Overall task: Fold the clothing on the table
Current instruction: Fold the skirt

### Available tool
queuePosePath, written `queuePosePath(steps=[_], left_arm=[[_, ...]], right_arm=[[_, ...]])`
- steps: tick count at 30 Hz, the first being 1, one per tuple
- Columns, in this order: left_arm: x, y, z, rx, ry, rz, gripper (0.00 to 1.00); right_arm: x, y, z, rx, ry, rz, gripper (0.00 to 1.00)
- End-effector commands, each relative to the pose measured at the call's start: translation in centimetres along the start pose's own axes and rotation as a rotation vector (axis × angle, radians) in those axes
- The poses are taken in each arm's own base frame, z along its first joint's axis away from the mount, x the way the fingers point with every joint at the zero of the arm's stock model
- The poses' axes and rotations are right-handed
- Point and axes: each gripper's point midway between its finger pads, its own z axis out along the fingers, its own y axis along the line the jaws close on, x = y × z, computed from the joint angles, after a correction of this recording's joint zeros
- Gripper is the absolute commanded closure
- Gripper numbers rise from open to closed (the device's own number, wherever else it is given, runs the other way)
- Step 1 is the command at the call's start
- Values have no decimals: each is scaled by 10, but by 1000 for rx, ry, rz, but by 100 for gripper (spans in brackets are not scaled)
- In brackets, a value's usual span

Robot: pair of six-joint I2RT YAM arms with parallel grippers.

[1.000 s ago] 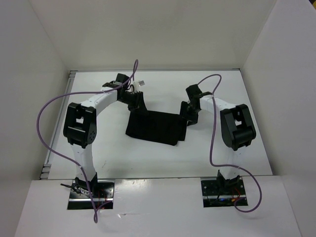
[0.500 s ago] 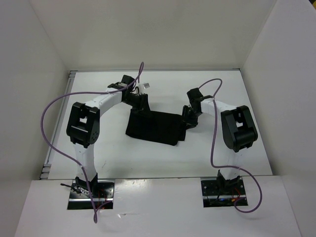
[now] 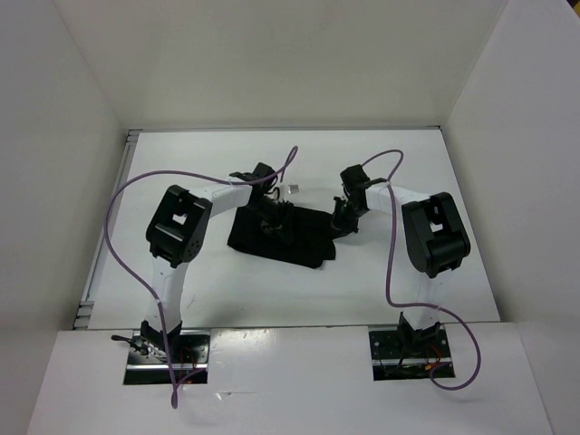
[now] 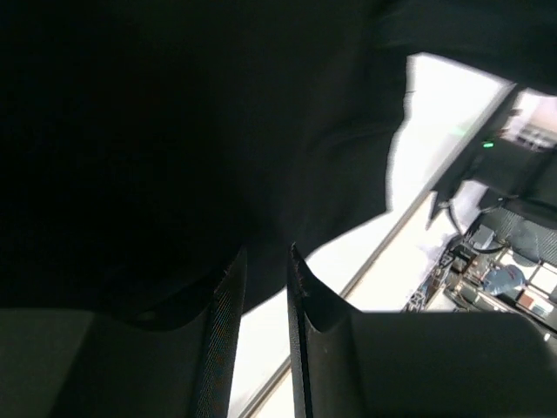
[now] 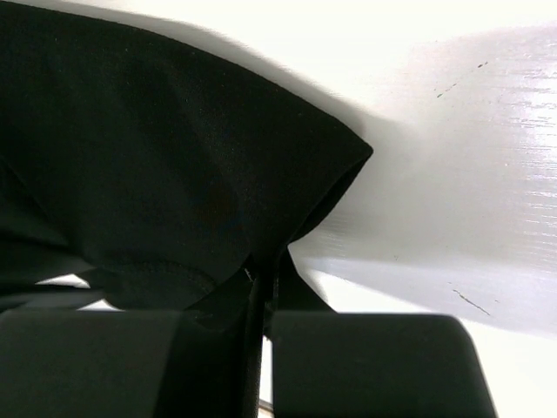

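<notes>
Black clothing (image 3: 292, 237) laid on the white table (image 3: 181, 181), right edge pinched in the clenched right gripper (image 5: 264, 266), left gripper (image 3: 272, 217) poised over it, grasp not discernible.

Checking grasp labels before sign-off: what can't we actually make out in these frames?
- Whether the left gripper holds fabric: in the left wrist view, the black clothing blends into the black fingers; overhead, the left arm covers it.
- The clothing's far left corner: overhead, it is under the left gripper.
- The clothing's full outline: both wrist views cut it off at their edges.
- Seams, waistband: too small overhead, fabric uniformly black.
</notes>
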Motion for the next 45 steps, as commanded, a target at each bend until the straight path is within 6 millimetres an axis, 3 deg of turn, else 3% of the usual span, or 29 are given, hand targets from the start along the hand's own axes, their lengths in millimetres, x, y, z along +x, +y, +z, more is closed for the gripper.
queuePosePath(steps=[1,6,9,12,16,19,22,24,33,38,42,44,45], left_arm=[[8,11,4,-49,26,23,68],[40,49,16,-180,101,-38,68],[60,57,28,-190,159,-63,69],[56,46,22,-161,137,-42,69],[28,6,-15,-162,28,37,67],[17,-13,-37,-163,-29,70,67],[18,-16,-49,-170,-51,74,66],[23,-7,-49,-185,-42,52,66],[50,30,-13,-203,52,-10,66],[60,40,-4,-230,81,-23,66],[71,53,8,-247,116,-39,66],[70,55,11,-247,111,-45,66],[68,55,14,-236,107,-52,66]], right_arm=[[-1,-18,7,100,-28,-18,100],[-5,-19,3,116,-44,-29,100],[-8,-16,-1,110,-53,-32,100],[-15,-13,-8,102,-72,-36,100],[-17,-11,-10,97,-80,-38,100],[-19,-14,-11,98,-83,-30,100],[-19,-14,-11,99,-83,-39,100],[-18,-13,-11,91,-78,-39,100],[-18,-13,-10,95,-70,-37,100],[-19,-6,-21,72,-85,-43,100],[-19,20,-49,-39,-102,-86,100],[-24,42,-71,-119,-130,-123,100],[-17,52,-77,-182,-105,-145,100]])
